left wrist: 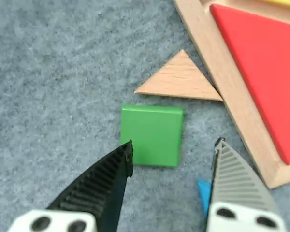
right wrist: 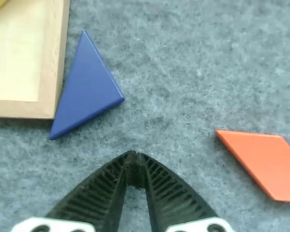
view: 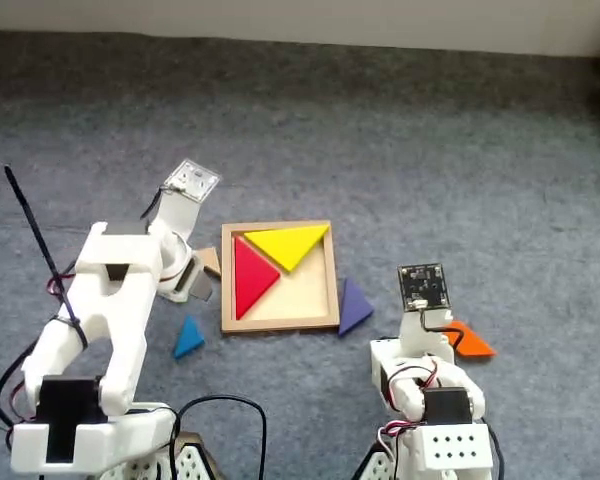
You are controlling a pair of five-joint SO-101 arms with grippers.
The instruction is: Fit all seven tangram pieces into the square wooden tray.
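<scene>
Hovering by the green square (left wrist: 152, 136), the left gripper (left wrist: 173, 144) is held wide for a grasp; the right gripper (right wrist: 134, 155) is pressed closed, empty.

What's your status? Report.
Left hand open over green square. Right hand shut near dark blue triangle. Tray holds red triangle, yellow triangle. Wooden triangle beside square, against tray.

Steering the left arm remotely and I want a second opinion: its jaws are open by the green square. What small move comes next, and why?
Probably lower the left gripper straight down onto the green square and close. Its jaws stand open, and the square lies flat and untouched on the carpet, roughly between them. The tray has bare floor left for it.
</scene>
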